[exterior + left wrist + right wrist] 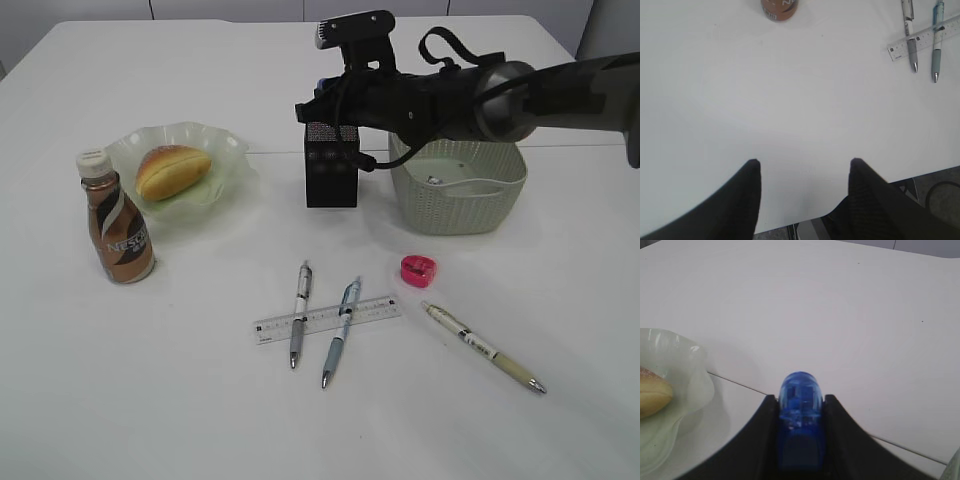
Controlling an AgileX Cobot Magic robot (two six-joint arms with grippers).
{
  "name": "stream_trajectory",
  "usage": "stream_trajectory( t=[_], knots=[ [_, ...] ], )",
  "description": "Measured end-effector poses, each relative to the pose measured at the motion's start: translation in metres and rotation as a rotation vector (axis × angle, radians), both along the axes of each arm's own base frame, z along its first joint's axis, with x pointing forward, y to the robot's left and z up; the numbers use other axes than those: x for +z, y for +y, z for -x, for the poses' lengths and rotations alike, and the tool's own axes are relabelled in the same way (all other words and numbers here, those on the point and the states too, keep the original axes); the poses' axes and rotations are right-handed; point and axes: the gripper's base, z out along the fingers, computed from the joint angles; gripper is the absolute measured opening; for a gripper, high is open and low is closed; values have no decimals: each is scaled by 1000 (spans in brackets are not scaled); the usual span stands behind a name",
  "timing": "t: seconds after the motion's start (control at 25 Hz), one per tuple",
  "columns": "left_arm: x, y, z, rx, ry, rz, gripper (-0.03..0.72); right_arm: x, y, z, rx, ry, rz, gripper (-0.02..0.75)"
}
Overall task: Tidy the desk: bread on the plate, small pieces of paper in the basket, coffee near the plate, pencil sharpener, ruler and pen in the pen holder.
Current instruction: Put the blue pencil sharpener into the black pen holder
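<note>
Right gripper (799,432) clamps a translucent blue plastic sharpener (800,415) above the black mesh pen holder (331,165); left gripper (805,165) half open, empty; below: three pens, clear ruler (327,318), pink sharpener (418,269) remain on the table; bread plated.

Golden-yellow bread (172,170) on pale green plate (225,150), sage-green perforated basket (460,205), pink sharpener (418,269), black mesh pen holder (331,170).

The right arm (560,95) is black with a rounded grey joint housing, a looped black cable above it and a boxy black camera mount on top. The right pincer (801,430) has matte black, smoothly curved fingers. The left pincer (805,167) shows two tapering black fingers (740,200) with a fine textured finish.
</note>
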Motion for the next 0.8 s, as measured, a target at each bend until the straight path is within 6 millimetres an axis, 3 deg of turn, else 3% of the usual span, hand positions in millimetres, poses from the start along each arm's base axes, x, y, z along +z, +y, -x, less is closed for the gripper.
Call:
stream_trajectory(
  t=[0.32,0.6,0.72,0.8],
  knots=[
    [0,0,0,0,0,0,402,-1,0,0,1,1,4,330],
    [0,0,0,0,0,0,396,-12,-1,2,-4,86,22,349],
    [0,0,0,0,0,0,396,-4,-2,7,-10,146,24,351],
    [0,0,0,0,0,0,394,15,-3,11,-11,147,14,351]
  ],
)
